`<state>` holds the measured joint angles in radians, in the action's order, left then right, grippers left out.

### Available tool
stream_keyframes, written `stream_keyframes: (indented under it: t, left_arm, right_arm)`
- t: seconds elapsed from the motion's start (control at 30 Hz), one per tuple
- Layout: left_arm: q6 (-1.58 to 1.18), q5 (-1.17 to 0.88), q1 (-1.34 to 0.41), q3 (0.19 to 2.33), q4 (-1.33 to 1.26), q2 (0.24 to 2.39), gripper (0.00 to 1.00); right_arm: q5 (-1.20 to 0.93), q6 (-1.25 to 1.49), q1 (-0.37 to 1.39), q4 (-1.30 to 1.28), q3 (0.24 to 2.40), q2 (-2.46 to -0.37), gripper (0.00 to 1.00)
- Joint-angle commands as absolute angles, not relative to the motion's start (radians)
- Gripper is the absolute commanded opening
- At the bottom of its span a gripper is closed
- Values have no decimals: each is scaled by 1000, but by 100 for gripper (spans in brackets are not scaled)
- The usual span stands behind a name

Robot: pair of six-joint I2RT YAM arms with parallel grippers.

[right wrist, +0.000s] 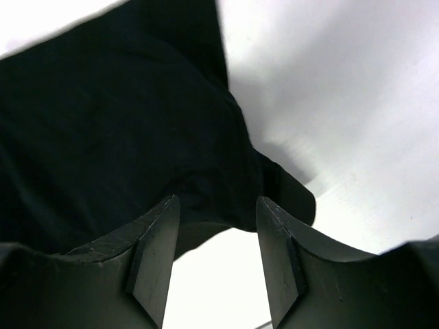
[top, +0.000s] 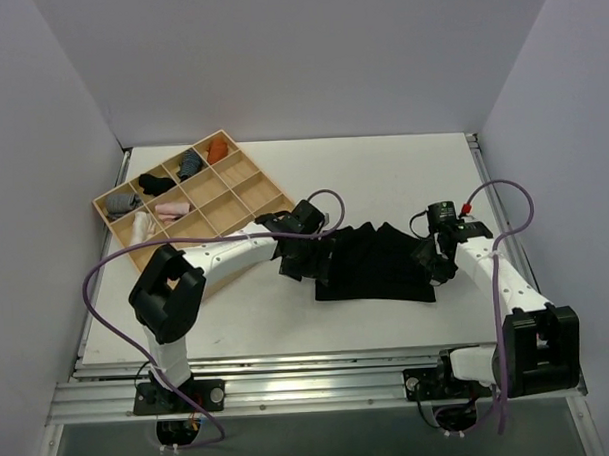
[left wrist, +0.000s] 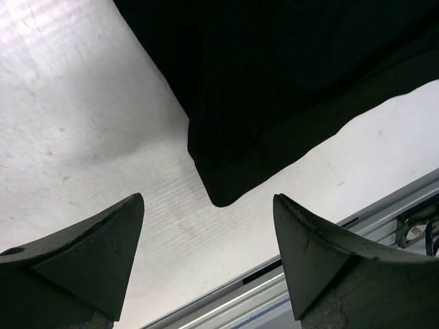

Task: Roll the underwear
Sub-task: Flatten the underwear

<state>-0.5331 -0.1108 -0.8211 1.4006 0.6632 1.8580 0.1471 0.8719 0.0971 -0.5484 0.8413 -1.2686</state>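
The left gripper (left wrist: 208, 200) is open very wide. Its two dark, pointy fingers (left wrist: 89, 253) sit far apart at the bottom of the left wrist view. Nothing is between them but the bare white table (left wrist: 75, 116). A rounded corner of the plain black soft cloth underwear (left wrist: 288, 82) points down toward the gap and stops just above it, not touching the fingers.

The right gripper (right wrist: 218, 202) is open too, but not as wide. It holds nothing. In the right wrist view the black cloth fills the upper left and its edge dips down just behind the two finger tips. Whether the tips touch the cloth I cannot tell.

Only the top view shows the whole thing. The underwear lies flat in the middle of the table, a bit to the right, with soft folds across it. The left gripper is at its left edge and the right gripper at its right edge. A light brown wooden tray (top: 241, 172) with many small square boxes sits in the upper left. Little rolled bundles lie in some boxes, one orange (top: 217, 149) and one pink (top: 172, 208).

The left wrist view shows scratches on the table top and a shiny metal rail (left wrist: 384, 205) in the lower right.
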Motion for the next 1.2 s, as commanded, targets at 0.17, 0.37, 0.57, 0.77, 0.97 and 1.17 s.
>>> stream_keyframes:
  t: [0.17,0.37,0.57,0.77,0.97,1.17]
  left_arm:
    - [-587,-268,-818,1276,461,1822,84]
    - [-618,-310,-801,1210,354,1828,83]
    - [-623,-334,-785,1238,321,1881,69]
    - [-592,-218,-736,1312,485,1852,28]
    - [-534,-201,-666,1324,574,1807,25]
    - [-548,-241,-667,1335,558,1813,52]
  right_arm:
    - [84,850,66,-557,744,-1227,51]
    - [60,812,61,-520,707,-1230,49]
    - [11,766,60,-482,683,-1230,46]
    - [-118,745,63,-359,672,-1318,45]
    - [-270,671,118,-189,753,-1503,43]
    - [-187,578,152,-299,862,-1458,49]
